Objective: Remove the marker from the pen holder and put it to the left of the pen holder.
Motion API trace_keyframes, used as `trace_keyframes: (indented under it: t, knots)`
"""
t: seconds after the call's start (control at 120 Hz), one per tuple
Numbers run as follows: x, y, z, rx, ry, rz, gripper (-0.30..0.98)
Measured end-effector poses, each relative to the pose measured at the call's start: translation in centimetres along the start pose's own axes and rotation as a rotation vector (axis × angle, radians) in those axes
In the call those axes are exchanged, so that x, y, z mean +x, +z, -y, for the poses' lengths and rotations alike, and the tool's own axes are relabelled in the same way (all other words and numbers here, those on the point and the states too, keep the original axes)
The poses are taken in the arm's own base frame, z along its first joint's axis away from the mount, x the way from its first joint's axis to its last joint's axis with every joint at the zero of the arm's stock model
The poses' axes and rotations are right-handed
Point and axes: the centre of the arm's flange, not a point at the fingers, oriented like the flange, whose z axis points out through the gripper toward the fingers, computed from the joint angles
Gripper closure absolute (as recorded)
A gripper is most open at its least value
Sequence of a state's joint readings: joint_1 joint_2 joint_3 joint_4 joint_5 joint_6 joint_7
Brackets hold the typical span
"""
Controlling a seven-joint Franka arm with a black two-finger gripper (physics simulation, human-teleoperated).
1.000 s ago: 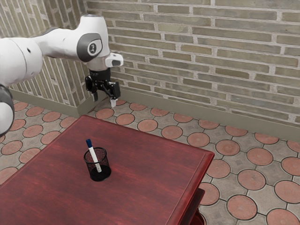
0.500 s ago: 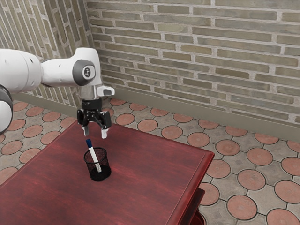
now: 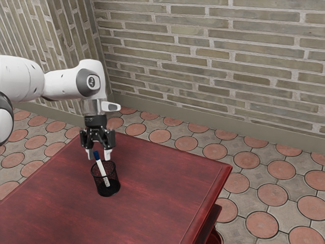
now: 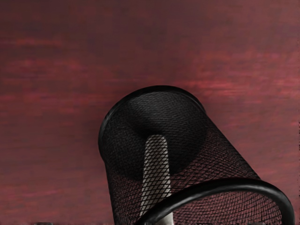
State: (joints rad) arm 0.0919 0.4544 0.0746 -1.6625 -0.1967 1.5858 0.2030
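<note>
The open hand (image 3: 98,155) has lowered, its fingertips (image 3: 107,156) near the marker's cap (image 3: 96,155).

The arm (image 3: 23,76) has smooth white shells with rounded, tubular contours. A dark grey joint cap (image 3: 84,83) carries a circular light-and-dark marking. Below are a grey collar (image 3: 92,107), a white side housing (image 3: 109,106) and a black, angular-linked gripper (image 3: 99,155) with pale fingertips (image 3: 107,155).

I see a metal-looking mesh pen holder (image 4: 222,161), a smooth, plastic-looking marker (image 3: 103,171), a softly glossy wooden table (image 3: 157,188) and a rough brick wall (image 3: 228,66).
</note>
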Motion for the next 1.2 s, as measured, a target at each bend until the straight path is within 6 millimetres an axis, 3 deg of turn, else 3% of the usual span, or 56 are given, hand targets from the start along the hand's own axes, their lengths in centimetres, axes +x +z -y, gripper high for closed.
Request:
trace_keyframes:
  t: [0.308,0.775,0.833,0.892,1.067,1.2]
  knots:
    - [-0.1,0.2,-0.5,-0.021,0.015,0.015,0.46]
    - [-1.0,0.0,-0.6,-0.037,0.02,0.059,0.49]
    - [-1.2,-0.2,-0.7,-0.039,0.021,0.063,0.64]
    - [-1.3,-0.2,-0.8,-0.039,0.022,0.068,0.7]
    - [-1.6,-0.4,-1.1,-0.032,0.02,0.076,0.74]
    - [-3.1,-2.4,-2.5,0.009,0.027,0.059,0.75]
